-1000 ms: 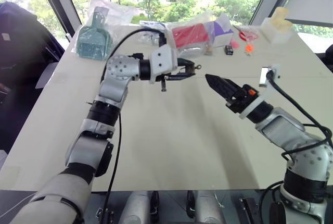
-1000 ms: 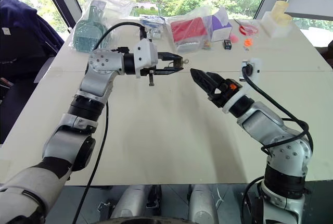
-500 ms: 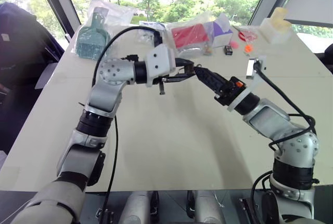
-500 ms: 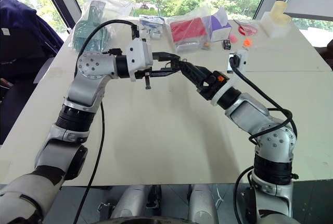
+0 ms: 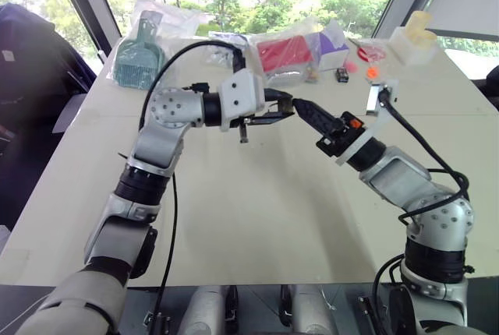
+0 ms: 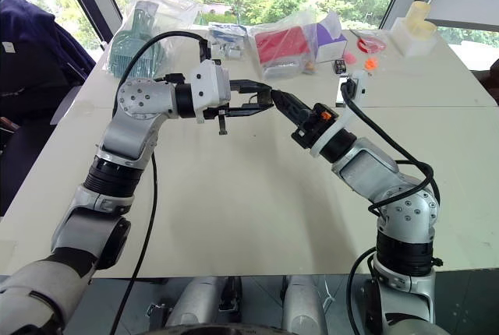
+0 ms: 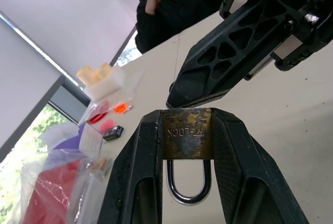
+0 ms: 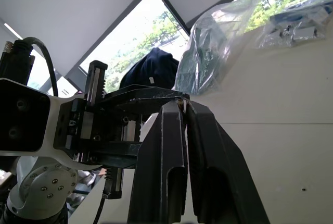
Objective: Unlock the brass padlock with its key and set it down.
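Above the table (image 5: pixel 257 195), the left gripper (image 7: pixel 188 130) has its fingers clamped on the brass padlock (image 7: pixel 187 133), shackle hanging between them. The right gripper (image 5: pixel 296 105) has its fingers pressed together, tips right at the padlock's body. A thin sliver of metal, possibly the key (image 8: pixel 184 105), shows between those tips.

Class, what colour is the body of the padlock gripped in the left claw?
Tarnished yellow-brass, with a silvery shackle; the brass padlock shows best in the left wrist view.

Pale tabletop (image 5: pixel 257 218), teal comb-like item (image 5: pixel 140 58) in plastic at far left corner; red bagged pack (image 5: pixel 284 53) mid far edge; cream blocks (image 5: pixel 413 37) far right corner
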`<state>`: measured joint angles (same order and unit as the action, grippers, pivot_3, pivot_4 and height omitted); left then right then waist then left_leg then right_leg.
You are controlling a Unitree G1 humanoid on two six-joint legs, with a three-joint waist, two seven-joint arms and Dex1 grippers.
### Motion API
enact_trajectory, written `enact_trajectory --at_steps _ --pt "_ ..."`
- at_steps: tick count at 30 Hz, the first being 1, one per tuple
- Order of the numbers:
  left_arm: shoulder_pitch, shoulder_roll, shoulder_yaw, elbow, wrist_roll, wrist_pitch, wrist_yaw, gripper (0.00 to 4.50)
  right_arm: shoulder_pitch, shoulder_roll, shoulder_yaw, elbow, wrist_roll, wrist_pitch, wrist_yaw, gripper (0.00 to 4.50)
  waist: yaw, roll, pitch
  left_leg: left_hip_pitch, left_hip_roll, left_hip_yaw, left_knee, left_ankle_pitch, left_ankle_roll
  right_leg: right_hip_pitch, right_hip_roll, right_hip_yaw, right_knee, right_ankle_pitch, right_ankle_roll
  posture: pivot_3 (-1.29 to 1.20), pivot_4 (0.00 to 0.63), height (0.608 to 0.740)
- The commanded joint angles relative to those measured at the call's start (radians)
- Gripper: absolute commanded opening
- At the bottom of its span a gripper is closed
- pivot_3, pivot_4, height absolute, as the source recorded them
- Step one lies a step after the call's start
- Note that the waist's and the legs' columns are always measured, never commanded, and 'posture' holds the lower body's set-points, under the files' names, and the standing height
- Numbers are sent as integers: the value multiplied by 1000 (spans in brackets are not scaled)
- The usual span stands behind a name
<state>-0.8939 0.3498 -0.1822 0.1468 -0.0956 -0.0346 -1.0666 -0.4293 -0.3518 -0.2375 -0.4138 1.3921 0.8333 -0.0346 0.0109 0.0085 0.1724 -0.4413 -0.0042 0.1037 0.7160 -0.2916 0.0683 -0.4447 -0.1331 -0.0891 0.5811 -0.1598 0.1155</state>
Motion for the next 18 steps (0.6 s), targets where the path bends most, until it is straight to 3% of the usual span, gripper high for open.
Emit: enact_trajectory --at_steps 1,7,18 --pt "-14 -1 3 -44 8 -99 33 729 3 15 -11 -11 23 -33 -29 31 0 0 0 0 0 0 0 0 0 0 0 0 0 0 0 0 150 735" --pt "1 3 -17 -6 144 -375 149 729 14 56 13 20 7 -62 -85 31 0 0 0 0 0 0 0 0 0 0 0 0 0 0 0 0 150 735" --pt "-22 1 -8 81 370 -687 461 729 27 195 25 47 92 -140 -242 31 0 0 0 0 0 0 -1 0 0 0 0 0 0 0 0 0 150 735"
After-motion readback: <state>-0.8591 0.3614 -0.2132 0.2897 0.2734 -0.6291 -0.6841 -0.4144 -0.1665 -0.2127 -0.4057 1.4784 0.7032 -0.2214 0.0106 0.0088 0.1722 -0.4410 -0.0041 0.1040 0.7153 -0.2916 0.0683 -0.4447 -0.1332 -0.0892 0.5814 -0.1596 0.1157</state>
